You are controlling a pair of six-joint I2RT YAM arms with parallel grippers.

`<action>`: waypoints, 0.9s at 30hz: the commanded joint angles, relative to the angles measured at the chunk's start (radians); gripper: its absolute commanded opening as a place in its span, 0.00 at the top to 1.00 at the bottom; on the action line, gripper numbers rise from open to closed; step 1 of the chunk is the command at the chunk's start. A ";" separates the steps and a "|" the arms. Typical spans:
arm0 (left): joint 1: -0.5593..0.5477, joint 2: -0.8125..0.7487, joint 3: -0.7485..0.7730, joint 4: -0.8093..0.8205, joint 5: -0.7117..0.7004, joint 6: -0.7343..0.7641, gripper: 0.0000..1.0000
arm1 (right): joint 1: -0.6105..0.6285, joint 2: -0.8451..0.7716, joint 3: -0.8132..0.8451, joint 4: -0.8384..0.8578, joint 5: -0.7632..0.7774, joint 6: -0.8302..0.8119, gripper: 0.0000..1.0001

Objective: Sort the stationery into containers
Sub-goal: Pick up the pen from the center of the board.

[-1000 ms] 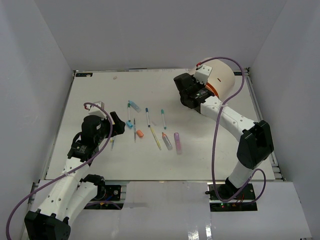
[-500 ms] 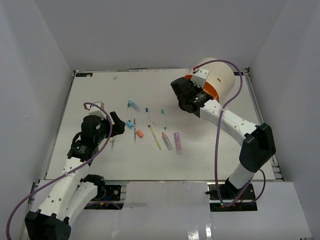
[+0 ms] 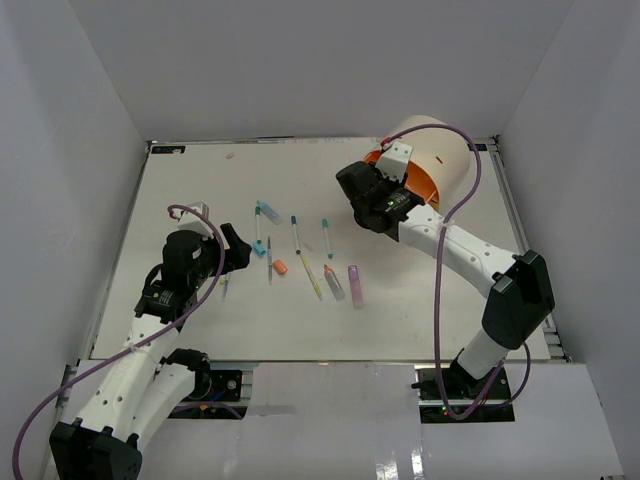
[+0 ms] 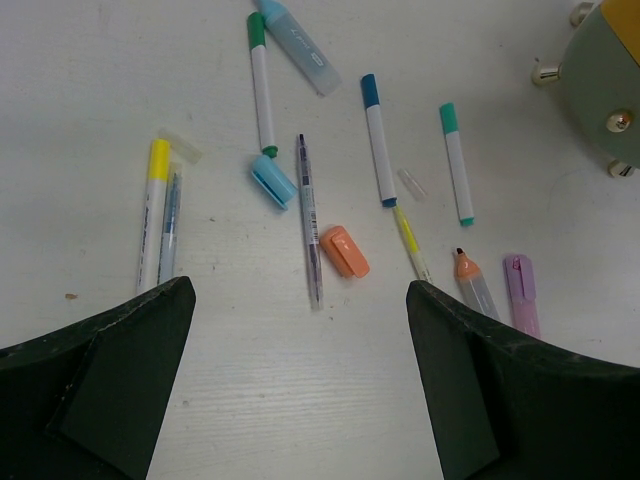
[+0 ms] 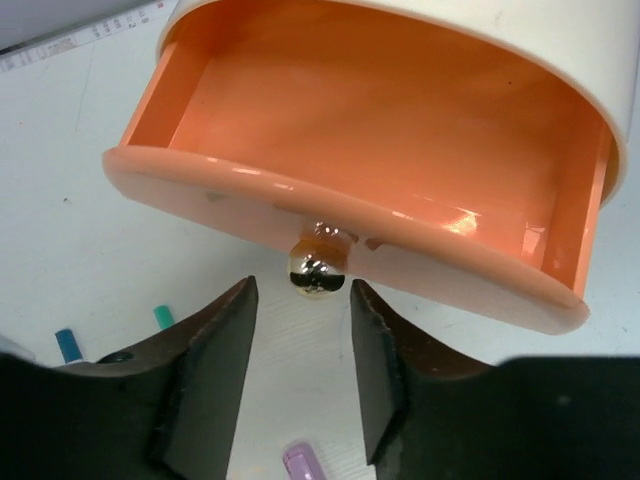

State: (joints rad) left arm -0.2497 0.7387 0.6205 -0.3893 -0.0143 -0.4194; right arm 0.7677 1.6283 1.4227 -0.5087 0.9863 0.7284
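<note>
Moved: orange drawer [image 5: 350, 190] slid farther out of cream cylinder [image 3: 447, 150].
Right gripper [image 5: 300, 296]: slightly apart, flanking drawer knob [image 5: 316, 266].
Left gripper [image 4: 300, 288]: spread wide above pens [image 4: 378, 140].

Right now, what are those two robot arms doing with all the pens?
The right gripper is at the knob of the orange drawer, jaws parted either side of it. That drawer is pulled out of the cream cylinder and looks empty. The left gripper hovers open above the pens and caps; none is picked up yet.
</note>
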 commanded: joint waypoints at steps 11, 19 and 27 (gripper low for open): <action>0.009 0.004 -0.002 0.000 0.013 0.001 0.02 | 0.106 -0.163 -0.047 0.130 -0.112 -0.265 0.28; 0.010 0.002 -0.002 -0.002 0.007 0.002 0.02 | 0.120 -0.142 -0.068 0.165 -0.432 -0.464 0.30; 0.015 0.007 -0.002 -0.003 0.005 0.004 0.02 | 0.065 0.024 -0.042 0.167 -0.569 -0.497 0.41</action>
State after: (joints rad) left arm -0.2420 0.7475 0.6205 -0.3897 -0.0143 -0.4194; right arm 0.8726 1.6043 1.3632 -0.3649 0.5129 0.2565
